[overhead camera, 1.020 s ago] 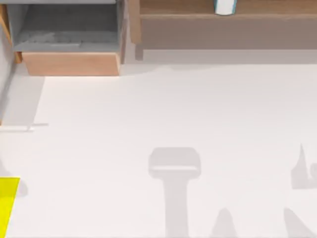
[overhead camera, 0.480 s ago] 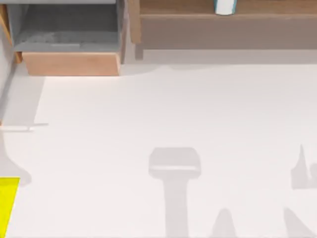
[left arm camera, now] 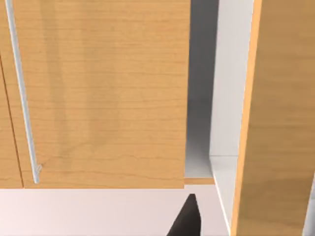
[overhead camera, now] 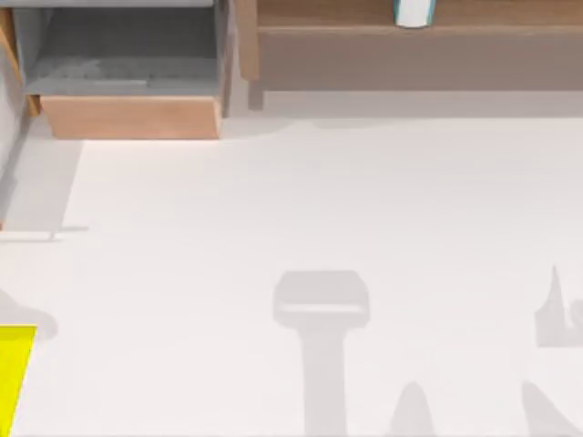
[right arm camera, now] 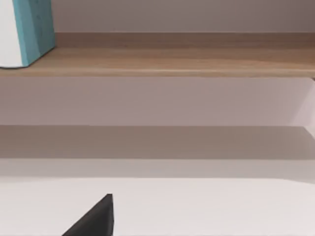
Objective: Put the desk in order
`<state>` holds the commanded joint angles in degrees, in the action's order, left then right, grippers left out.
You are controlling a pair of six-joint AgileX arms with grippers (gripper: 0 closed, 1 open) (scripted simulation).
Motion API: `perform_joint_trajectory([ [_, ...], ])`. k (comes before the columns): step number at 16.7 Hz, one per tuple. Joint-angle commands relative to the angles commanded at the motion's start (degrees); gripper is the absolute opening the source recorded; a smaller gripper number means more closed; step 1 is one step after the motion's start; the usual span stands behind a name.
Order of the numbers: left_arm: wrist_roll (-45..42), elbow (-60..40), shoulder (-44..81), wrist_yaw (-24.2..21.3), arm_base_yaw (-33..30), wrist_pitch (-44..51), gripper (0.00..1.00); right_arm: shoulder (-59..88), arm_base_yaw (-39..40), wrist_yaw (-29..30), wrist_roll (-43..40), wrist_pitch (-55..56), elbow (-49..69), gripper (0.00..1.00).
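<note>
The desk (overhead camera: 291,200) is a wide white tabletop. At its far left stands a wooden drawer box (overhead camera: 127,116), its grey-lined inside open to the top view. A light-brown shelf unit (overhead camera: 410,36) runs along the far right. In the left wrist view a dark tip of my left gripper (left arm camera: 187,221) sits low before a wooden front (left arm camera: 98,98) with a thin white handle (left arm camera: 22,98). A dark tip of my right gripper (right arm camera: 96,221) hovers over the white top, facing the shelf board (right arm camera: 172,61).
A small yellow block (overhead camera: 14,373) lies at the near left edge. A white and teal object (overhead camera: 414,11) stands on the shelf, also seen as the teal object (right arm camera: 29,29) in the right wrist view. Arm shadows fall on the near part of the tabletop.
The soft shadow beside the yellow block has crept toward the far side. The block's visible edge looks the same. The shadows at the near right have not moved.
</note>
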<state>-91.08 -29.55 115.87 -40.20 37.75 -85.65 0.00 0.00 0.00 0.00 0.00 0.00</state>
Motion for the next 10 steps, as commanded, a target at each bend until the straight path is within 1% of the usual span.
perform_joint_trajectory([
  [4, 0.00, 0.00, 0.00, 0.00, 0.00, 0.00, 0.02, 0.00, 0.00, 0.00, 0.00, 0.00, 0.00, 1.00],
  [5, 0.00, 0.00, 0.00, 0.00, 0.00, 0.00, 0.00, 0.00, 0.00, 0.00, 0.00, 0.00, 0.00, 1.00],
  [10, 0.00, 0.00, 0.00, 0.00, 0.00, 0.00, 0.00, 0.00, 0.00, 0.00, 0.00, 0.00, 0.00, 1.00],
])
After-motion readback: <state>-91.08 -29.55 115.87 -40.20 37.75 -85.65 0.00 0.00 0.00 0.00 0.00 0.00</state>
